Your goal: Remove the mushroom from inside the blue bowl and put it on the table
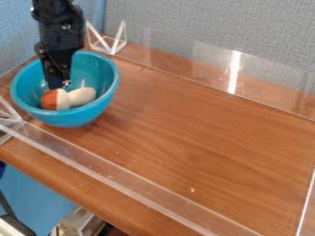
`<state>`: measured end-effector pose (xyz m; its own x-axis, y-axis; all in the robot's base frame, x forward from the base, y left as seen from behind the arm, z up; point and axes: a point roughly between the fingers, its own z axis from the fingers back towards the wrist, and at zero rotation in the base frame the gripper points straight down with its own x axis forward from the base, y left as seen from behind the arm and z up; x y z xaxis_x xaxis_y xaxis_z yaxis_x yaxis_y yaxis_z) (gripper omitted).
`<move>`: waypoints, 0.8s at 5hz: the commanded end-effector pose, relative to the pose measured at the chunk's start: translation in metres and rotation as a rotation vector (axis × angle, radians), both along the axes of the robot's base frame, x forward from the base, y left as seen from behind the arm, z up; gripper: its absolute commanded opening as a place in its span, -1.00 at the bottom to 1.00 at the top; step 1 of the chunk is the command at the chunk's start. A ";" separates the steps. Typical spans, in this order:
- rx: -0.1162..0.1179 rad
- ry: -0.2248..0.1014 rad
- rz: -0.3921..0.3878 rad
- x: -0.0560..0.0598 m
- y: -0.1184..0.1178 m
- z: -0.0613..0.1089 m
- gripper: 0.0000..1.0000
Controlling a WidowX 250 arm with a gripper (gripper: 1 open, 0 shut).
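The black gripper (54, 81) points almost straight down into the blue bowl (99, 97) at the far left corner of the table (197, 129), and its fingers are drawn close together right at the mushroom (62, 96). From this angle I can't tell whether they are clamped on the cap or just pinched shut above it; the tips sit against the top of the reddish-brown cap and hide any contact.

The mushroom lies on its side in the bottom of the bowl, cap toward the left, cream stem pointing right. It rests low against the bowl floor, not lifted clear as far as I can see.

As for handling, I'd say this is a light little toy, likely hollow plastic or rubber, so weight is no concern. The cap looks smooth and rounded, and that's the tricky part: squeeze a dome off-centre and it may squirt out sideways. The stem is short and straighter-sided, a kinder place to pinch, or else across the widest part of the cap. The bowl is glossy with steep walls, so a dropped mushroom would roll back to the middle. A straight lift clears the rim best, I reckon.
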<state>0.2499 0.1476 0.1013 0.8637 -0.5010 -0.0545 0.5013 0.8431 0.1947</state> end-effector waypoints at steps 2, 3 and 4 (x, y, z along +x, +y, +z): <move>0.048 -0.116 -0.060 0.009 0.001 0.031 1.00; 0.054 -0.135 -0.093 0.009 -0.002 0.034 1.00; 0.049 -0.110 -0.100 0.009 -0.002 0.033 1.00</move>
<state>0.2541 0.1448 0.1178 0.8176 -0.5757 -0.0131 0.5612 0.7916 0.2417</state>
